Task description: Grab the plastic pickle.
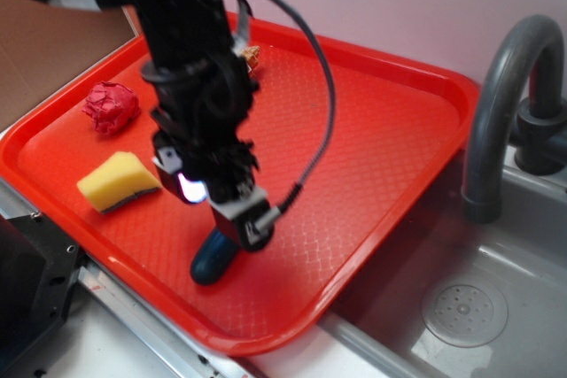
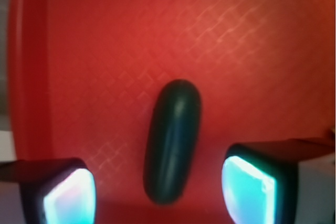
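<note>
- Dark green plastic pickle (image 2: pixel 172 142) is lying on the red tray (image 1: pixel 381 157), not yet grabbed.
- Claw (image 2: pixel 163 192) is standing open above it, at 6 o'clock; closing is remaining.

a toy kitchen setup: a grey sink (image 1: pixel 496 307) with a drain (image 1: pixel 464 309) and curved faucet (image 1: pixel 509 104), a red tray (image 1: pixel 390 130) just beside it.

A big red tray (image 1: pixel 390 157) holds the toys. The black robot arm (image 1: pixel 190 68) reaches down over a dark green pickle (image 1: pixel 211 258) near the front edge. A yellow sponge (image 1: pixel 117 181) and a red crumpled ball (image 1: pixel 111 107) lie to the left. A grey tap (image 1: pixel 500 95) stands by the sink (image 1: pixel 496 307).
</note>
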